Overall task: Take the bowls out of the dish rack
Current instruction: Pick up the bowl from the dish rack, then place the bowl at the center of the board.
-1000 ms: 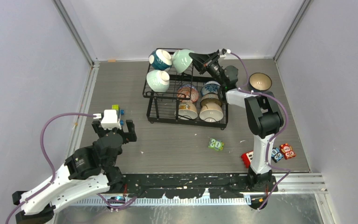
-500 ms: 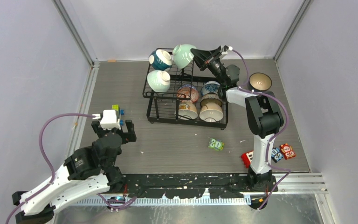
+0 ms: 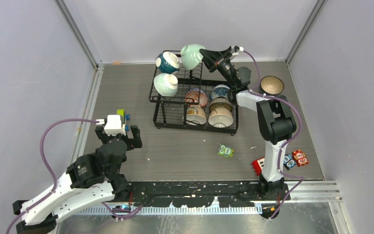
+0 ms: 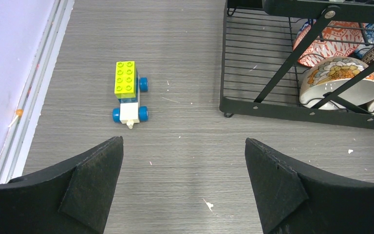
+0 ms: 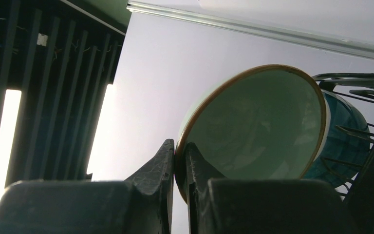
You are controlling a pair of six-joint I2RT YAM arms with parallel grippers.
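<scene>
My right gripper is shut on the rim of a mint green bowl, which hangs tilted above the back of the black wire dish rack. In the right wrist view one of its fingers is outside the rim and the other inside the bowl. A dark teal bowl and another mint bowl lie in the upper basket. Several patterned and cream bowls stand in the lower tray. A dark brown bowl sits on the table to the right. My left gripper is open above bare table.
A toy brick car lies left of the rack's front corner. A green block and red and blue blocks lie near the right arm's base. Grey walls close in the table at the back and on both sides.
The right gripper has lifted the mint green bowl a little up and back off the upper basket. The left arm has not moved.
</scene>
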